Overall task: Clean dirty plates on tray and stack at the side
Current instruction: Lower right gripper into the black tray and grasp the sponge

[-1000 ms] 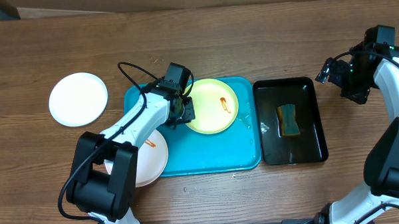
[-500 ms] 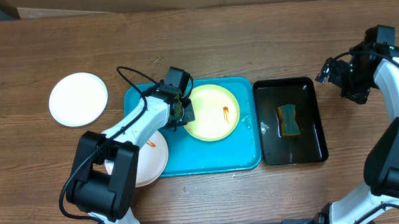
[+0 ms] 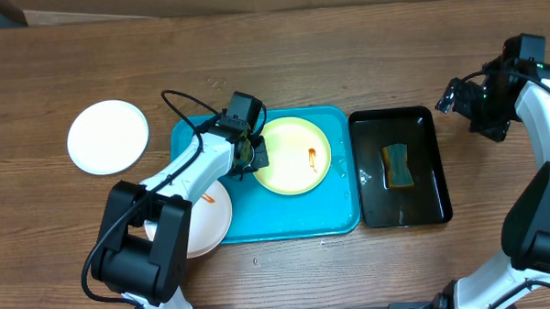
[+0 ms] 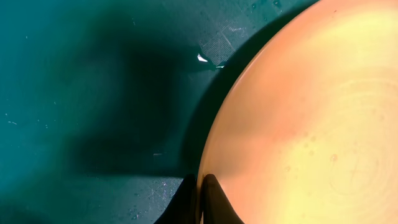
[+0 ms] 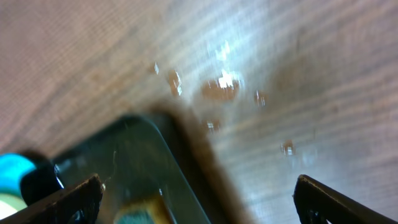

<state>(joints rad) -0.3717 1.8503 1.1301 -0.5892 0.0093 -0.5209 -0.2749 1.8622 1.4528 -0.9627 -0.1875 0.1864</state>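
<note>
Brown wood-grain table point(image 3: 345, 60) fills the overhead view, and at its middle sits the turquoise tray point(image 3: 291, 220). On the tray's upper right part lies the yellow-green plate point(image 3: 285, 168), with a small orange-red smear point(image 3: 311, 154) right of its centre. The left gripper point(image 3: 254, 155) is at this plate's left edge. In the left wrist view its two dark fingertips point(image 4: 211, 196) are pressed together on the rim of the plate point(image 4: 298, 124), one on each side, pinching it. A dark shadow falls on the tray floor point(image 4: 74, 93) just beside that rim. The smeared white plate point(image 3: 215, 219) lies at the tray's lower left corner, overlapping the tray edge and partly hidden under the left arm, with an orange mark on its upper part. The bare white plate point(image 3: 108, 136) rests on the table, off the tray and well to its left. Just right of the turquoise tray stands the black tray point(image 3: 373, 204), which holds a yellow and green sponge point(image 3: 399, 164). The right gripper point(image 3: 455, 95) hangs over the table near the black tray's upper right corner. In the right wrist view its fingers stand spread wide at the two lower corners with nothing between them point(image 5: 198, 202), and below them are that tray's corner point(image 5: 143, 155) and some water drops point(image 5: 224, 84) on the wood.
</note>
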